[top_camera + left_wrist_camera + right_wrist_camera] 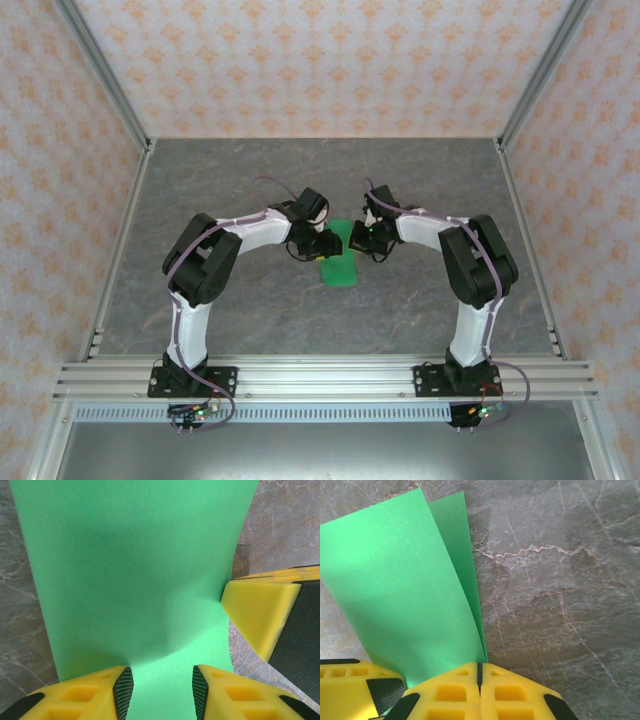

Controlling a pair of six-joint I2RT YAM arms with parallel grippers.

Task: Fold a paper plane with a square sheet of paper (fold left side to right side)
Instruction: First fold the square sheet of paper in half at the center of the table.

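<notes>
The right pincer (479,672) was shut on the paper (395,590) where its two edges met, in the middle of the table (240,320). The left pincer (163,685) stood part-open over it, holding nothing. A good crease would need those edges matched while the bowed fold was pressed flat.

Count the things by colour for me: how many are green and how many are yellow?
Green: 1, the square sheet of paper
Yellow: 2, the left end effector and the right end effector
Total: 3
</notes>
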